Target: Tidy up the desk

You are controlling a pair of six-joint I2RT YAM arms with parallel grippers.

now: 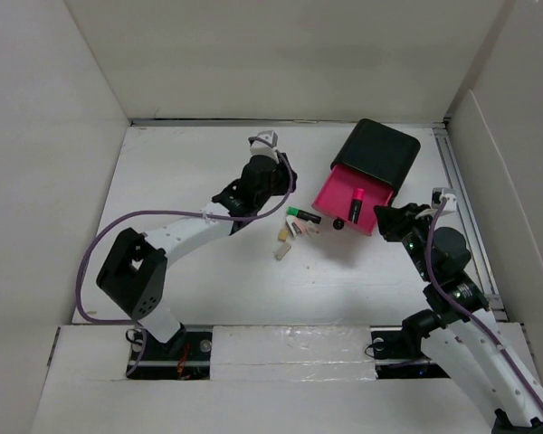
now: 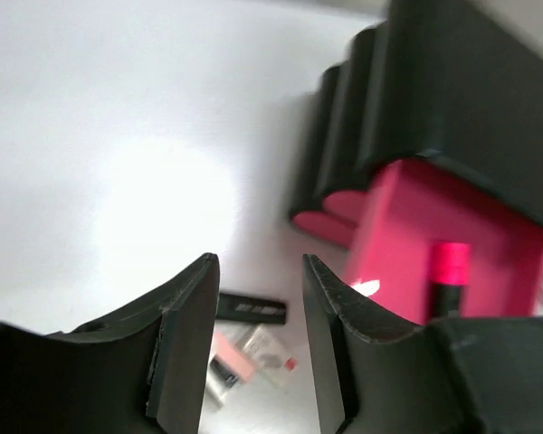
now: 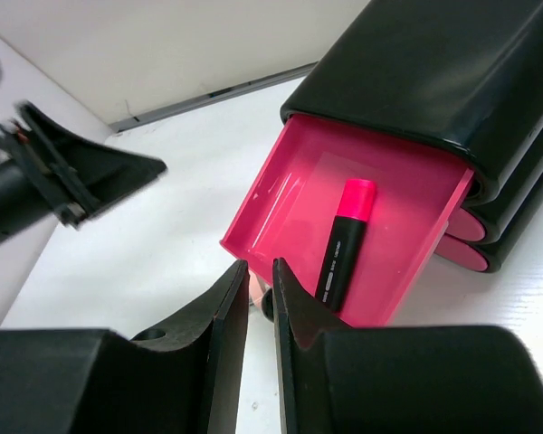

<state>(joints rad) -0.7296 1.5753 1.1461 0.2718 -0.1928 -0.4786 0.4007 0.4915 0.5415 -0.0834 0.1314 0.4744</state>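
Left gripper (image 2: 260,271), jaws apart, above a black pen (image 2: 252,309) on the white desk (image 2: 109,136), right gripper (image 3: 259,271), fingers nearly together, whether clamped on anything unclear, at the open pink drawer (image 3: 285,194), pink highlighter (image 3: 344,244) inside, black box (image 3: 434,63) behind

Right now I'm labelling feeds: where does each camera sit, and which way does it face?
Top: above and behind, looking down on the desk; left arm and right arm show.
Left wrist: on the left gripper, facing the drawer; own fingers show.
Right wrist: on the right gripper, over the drawer; own fingers show.
Shared: all see the marker.
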